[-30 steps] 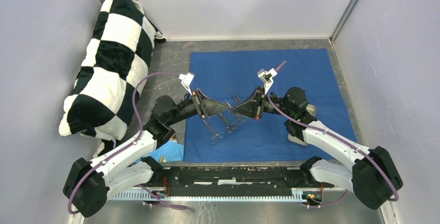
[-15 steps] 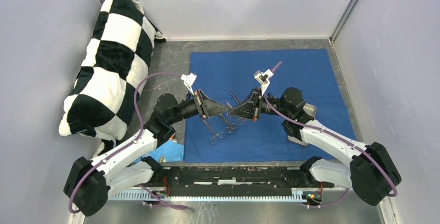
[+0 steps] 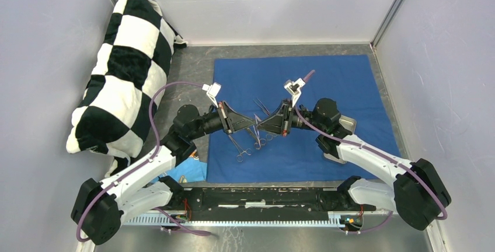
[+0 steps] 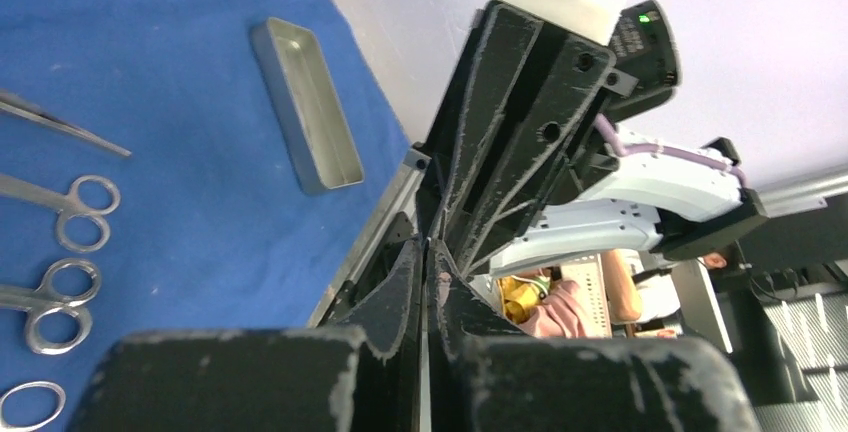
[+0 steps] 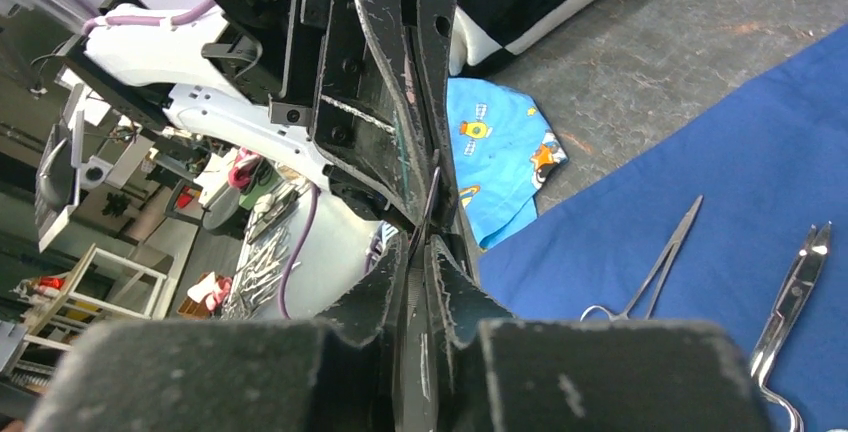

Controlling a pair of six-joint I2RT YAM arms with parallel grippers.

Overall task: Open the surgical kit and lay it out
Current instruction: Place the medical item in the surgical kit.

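Above the spread dark blue cloth wrap (image 3: 338,83), its thin silver scissor-like instruments (image 3: 248,144) lying just nearer and rectangular steel tray (image 4: 305,102) at right, the left gripper (image 3: 250,125) has just pinched closed tip-to-tip against the closed right gripper (image 3: 261,125), likely a handover, contents unclear.

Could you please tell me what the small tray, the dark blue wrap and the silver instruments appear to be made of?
Small tray: metal, probably steel; brushed grey walls with soft reflections.
Dark blue wrap: fabric, woven or nonwoven cannot be told; matte, lying flat with faint creases.
Silver instruments: polished metal, likely steel; bright mirror-like glints along thin shanks and ring handles.
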